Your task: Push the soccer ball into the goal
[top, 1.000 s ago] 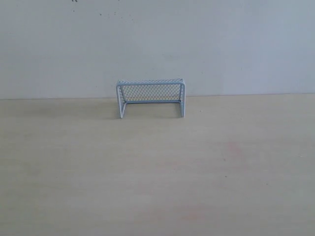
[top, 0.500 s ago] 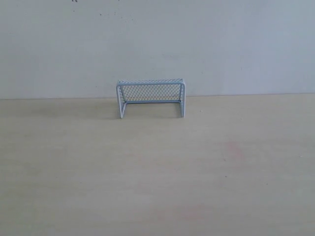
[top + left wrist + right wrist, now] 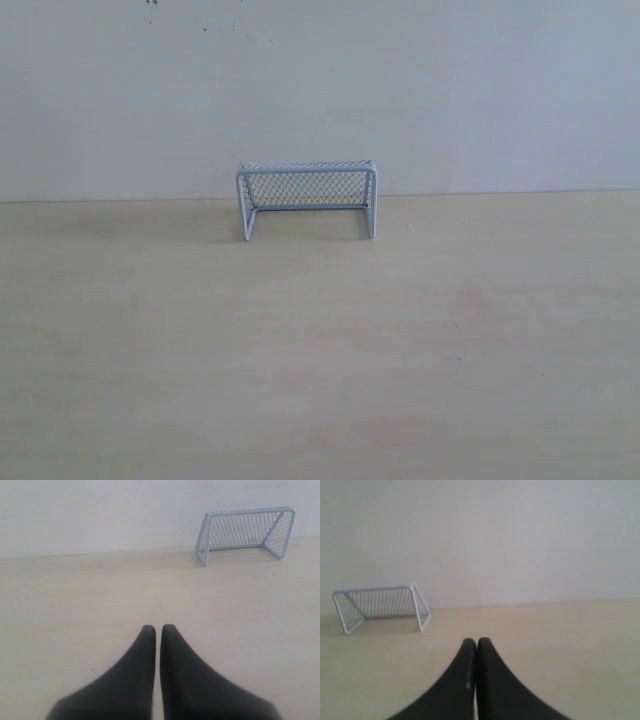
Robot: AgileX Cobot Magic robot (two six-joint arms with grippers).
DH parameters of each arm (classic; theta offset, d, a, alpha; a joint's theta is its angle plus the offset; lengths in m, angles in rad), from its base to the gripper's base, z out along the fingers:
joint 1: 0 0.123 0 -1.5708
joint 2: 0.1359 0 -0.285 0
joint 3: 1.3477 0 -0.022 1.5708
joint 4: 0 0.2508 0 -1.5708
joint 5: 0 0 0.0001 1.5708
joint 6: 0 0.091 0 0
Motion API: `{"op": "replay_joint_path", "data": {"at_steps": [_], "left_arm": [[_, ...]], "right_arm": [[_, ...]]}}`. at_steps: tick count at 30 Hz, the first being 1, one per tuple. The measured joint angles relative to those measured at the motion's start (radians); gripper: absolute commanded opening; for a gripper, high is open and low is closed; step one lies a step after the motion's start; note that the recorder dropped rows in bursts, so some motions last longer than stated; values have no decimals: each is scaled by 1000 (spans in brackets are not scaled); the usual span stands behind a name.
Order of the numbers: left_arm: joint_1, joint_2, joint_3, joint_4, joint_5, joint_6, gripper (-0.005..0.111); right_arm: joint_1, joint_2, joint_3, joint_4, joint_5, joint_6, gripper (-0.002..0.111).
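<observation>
Wrist views: both tools point(image 3: 157, 628) point(image 3: 476, 640) closed, empty.

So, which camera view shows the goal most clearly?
The left wrist view: the goal appears largest and sharp there, seen at an angle, with frame and mesh distinct. The exterior view shows the goal whole and front-on, but small. The right wrist view shows the goal whole, but blurred.

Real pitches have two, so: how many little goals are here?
1. The pale blue-white tubular-framed mesh goal stands far back on the wooden table, near the wall; others could lie out of view.
</observation>
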Motion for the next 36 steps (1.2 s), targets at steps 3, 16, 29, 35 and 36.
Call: {"op": "replay_joint_path", "data": {"at_steps": [3, 16, 29, 35, 36], "left_arm": [[0, 0, 0, 0, 1, 0, 4], [0, 0, 0, 0, 1, 0, 4], [0, 0, 0, 0, 1, 0, 4], [0, 0, 0, 0, 1, 0, 4], [0, 0, 0, 0, 1, 0, 4]], "right_arm": [[0, -20, 0, -223, 109, 203, 0], [-1, -24, 0, -316, 272, 196, 0], [-1, -24, 0, -318, 280, 196, 0], [-1, -24, 0, -318, 280, 196, 0], [-1, -24, 0, -318, 280, 196, 0]]}}
